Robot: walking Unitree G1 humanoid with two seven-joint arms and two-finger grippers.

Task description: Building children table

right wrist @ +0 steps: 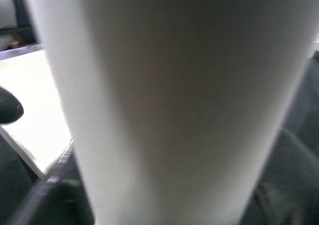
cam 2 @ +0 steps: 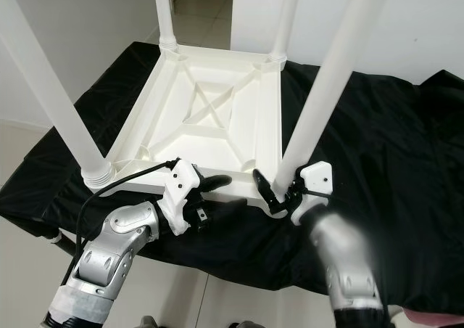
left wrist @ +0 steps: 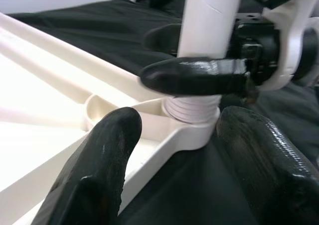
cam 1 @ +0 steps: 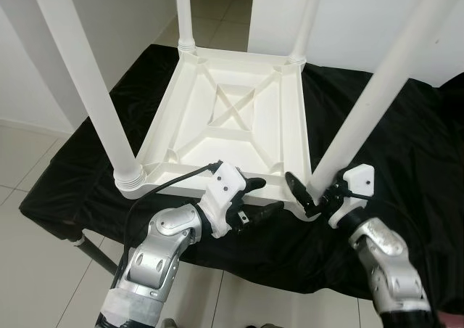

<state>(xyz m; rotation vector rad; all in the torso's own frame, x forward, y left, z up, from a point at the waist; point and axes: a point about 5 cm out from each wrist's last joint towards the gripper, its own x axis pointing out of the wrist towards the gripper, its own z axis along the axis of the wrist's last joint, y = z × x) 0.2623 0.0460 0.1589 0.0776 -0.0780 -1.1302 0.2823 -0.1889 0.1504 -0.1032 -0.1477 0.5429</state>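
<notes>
Two grippers: we note both at the near-right leg (cam 1: pixel 362 110).
Left gripper (cam 1: pixel 262 197): jaws spread, straddling tabletop (cam 1: pixel 239 117) edge.
Right gripper (cam 1: pixel 308 195): jaws pinching leg base.

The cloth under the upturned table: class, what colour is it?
The cloth is plain black, best seen in the left eye view.

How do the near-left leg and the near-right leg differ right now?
The right gripper is closed around the near-right leg just above its base; nothing touches the near-left leg. The left gripper, open, straddles the table edge beside the near-right leg, well away from the near-left one. The near-left leg tilts left in view, the near-right tilts right. Both are white, standing in corner sockets of the upturned table.
</notes>
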